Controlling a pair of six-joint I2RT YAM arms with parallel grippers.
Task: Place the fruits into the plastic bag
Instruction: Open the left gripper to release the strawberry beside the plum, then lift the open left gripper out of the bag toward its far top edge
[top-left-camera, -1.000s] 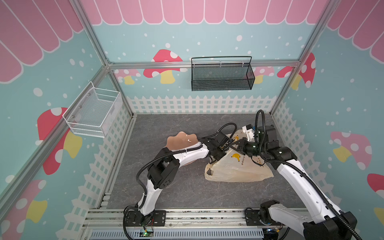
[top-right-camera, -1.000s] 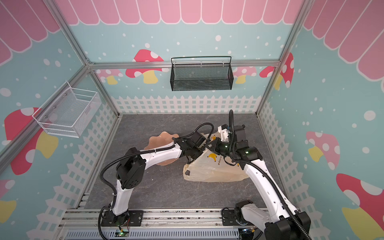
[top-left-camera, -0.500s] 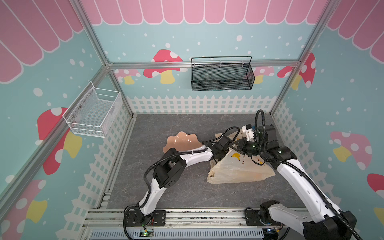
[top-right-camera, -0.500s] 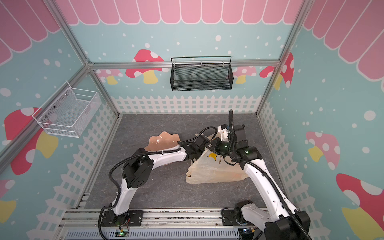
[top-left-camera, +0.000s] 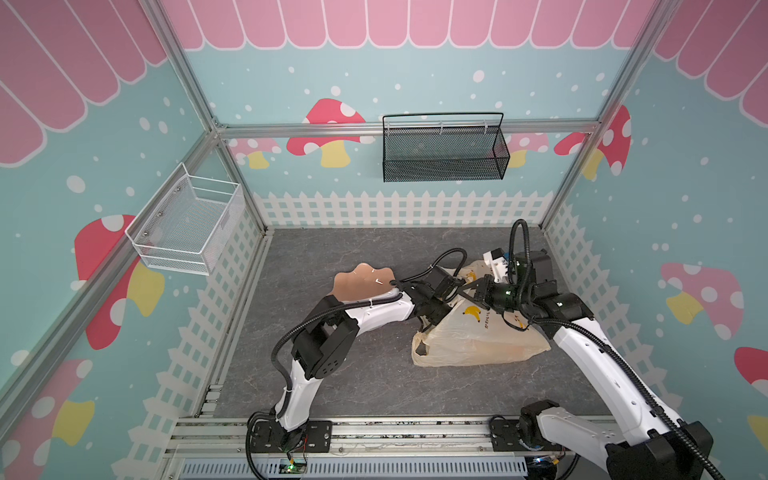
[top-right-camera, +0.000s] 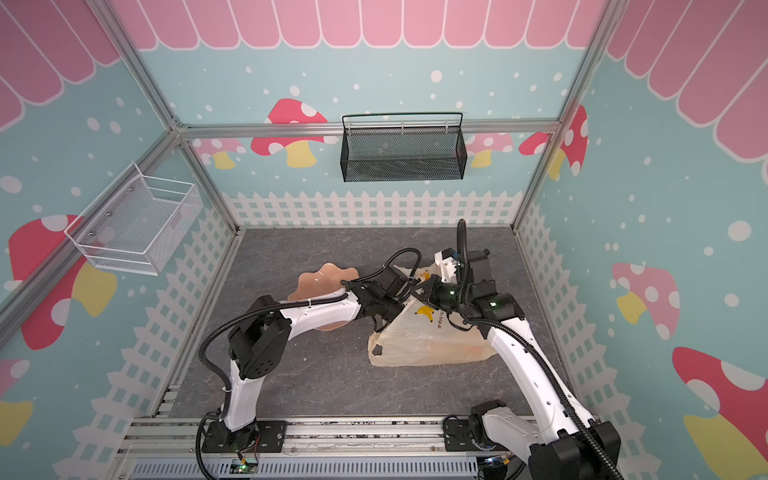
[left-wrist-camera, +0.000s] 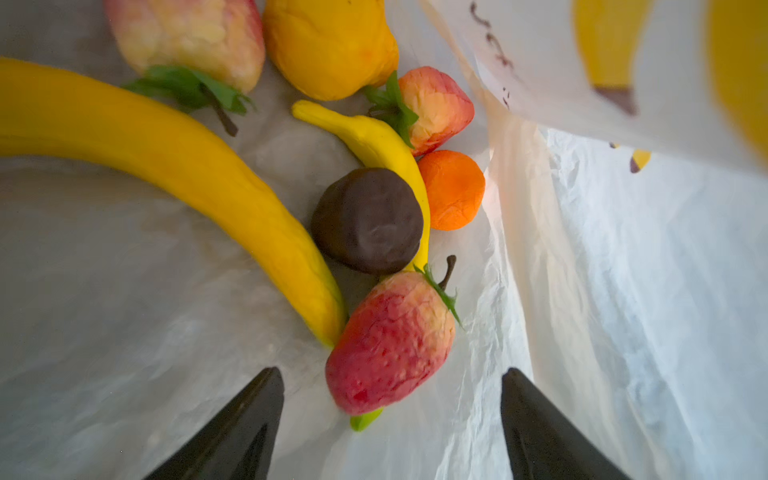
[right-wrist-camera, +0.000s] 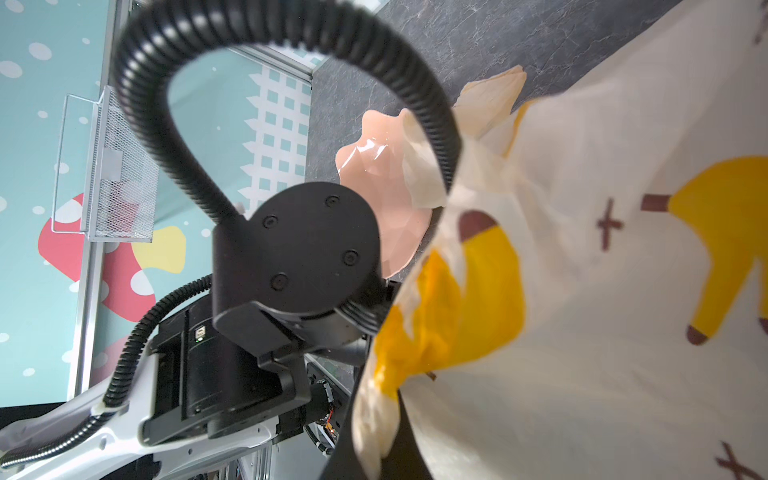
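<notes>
Grey counter (top-left-camera: 332, 257), plastic bag (top-left-camera: 478, 340) at three o'clock: with my right gripper (top-left-camera: 471, 291) pinching its rim, I'd back the wide-open left gripper (left-wrist-camera: 391, 372) straight off the fruits (left-wrist-camera: 187, 166).

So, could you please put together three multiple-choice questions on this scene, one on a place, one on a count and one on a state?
1. Where do the fruits lie? A on the pink dish; B inside the bag; C in the black basket.
2. How many strawberries show in the left wrist view? A three; B one; C five.
3. How does the left gripper stand? A shut on a fruit; B shut on the bag; C open, holding nothing.
Answers: 1 B, crinkly bag plastic surrounds them. 2 A, three red ones with green leaves show. 3 C, its fingers stand wide apart, touching no fruit.
</notes>
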